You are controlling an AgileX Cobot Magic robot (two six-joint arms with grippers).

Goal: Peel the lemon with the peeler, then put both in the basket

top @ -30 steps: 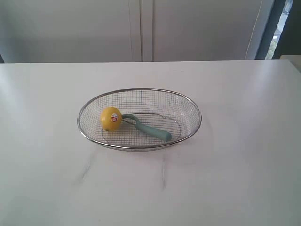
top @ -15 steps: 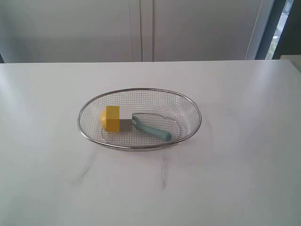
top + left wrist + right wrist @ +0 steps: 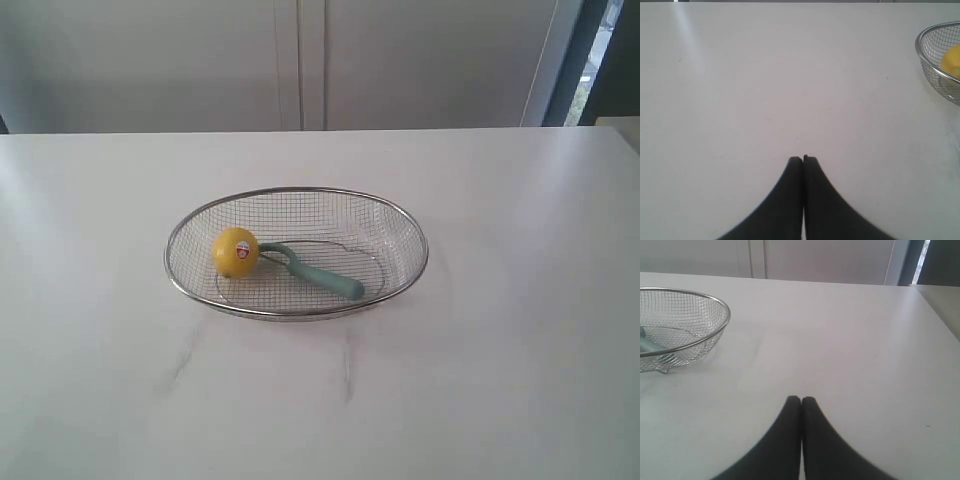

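The lemon [image 3: 235, 251] sat at nine o'clock inside the basket [image 3: 300, 189], sticker outward. The peeler [image 3: 322, 277] touched it with its blade head, the handle running off toward four o'clock. The basket stood mid-desk [image 3: 520, 380]. The left tool [image 3: 803, 159] and right tool [image 3: 801, 399] each pointed over bare desk with fingers pressed together, well apart from the basket. The wrist cameras cut off most of the lemon and peeler.

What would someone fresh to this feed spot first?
The bright yellow lemon lies in the wire basket mid-table, the teal peeler beside it with its blade end by the fruit. The left claw and right claw are both shut and empty, over bare white table, apart from the basket.
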